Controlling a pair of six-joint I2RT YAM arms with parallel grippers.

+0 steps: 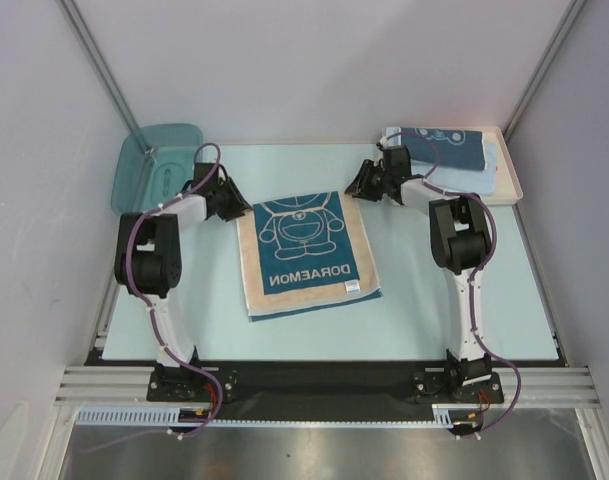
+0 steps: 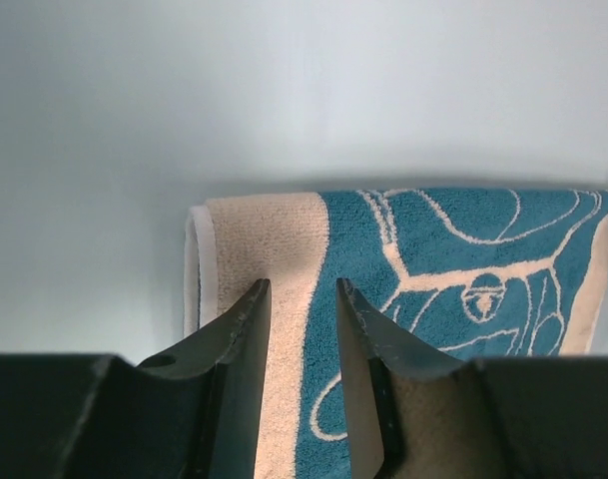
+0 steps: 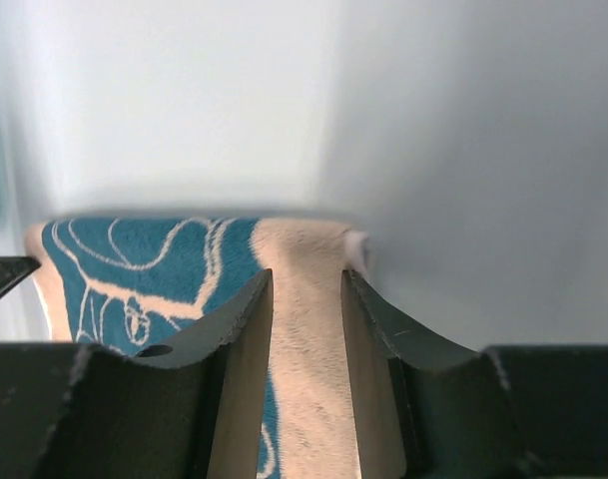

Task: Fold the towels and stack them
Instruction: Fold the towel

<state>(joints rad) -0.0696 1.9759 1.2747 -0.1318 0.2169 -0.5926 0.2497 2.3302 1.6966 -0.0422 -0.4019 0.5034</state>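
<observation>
- Top external view: beige-bordered teal terry towel with a cartoon cat (image 1: pixel 304 255), flat on the pale table (image 1: pixel 434 300).
- Left gripper (image 2: pixel 301 287) and right gripper (image 3: pixel 306 275): jaws apart over its far beige corners.

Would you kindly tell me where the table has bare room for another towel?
Bare mat lies between the Doraemon towel and the right arm, and along the far edge between the blue bin and tray. Crowded at the towel's far corners, by the left gripper and right gripper.
</observation>
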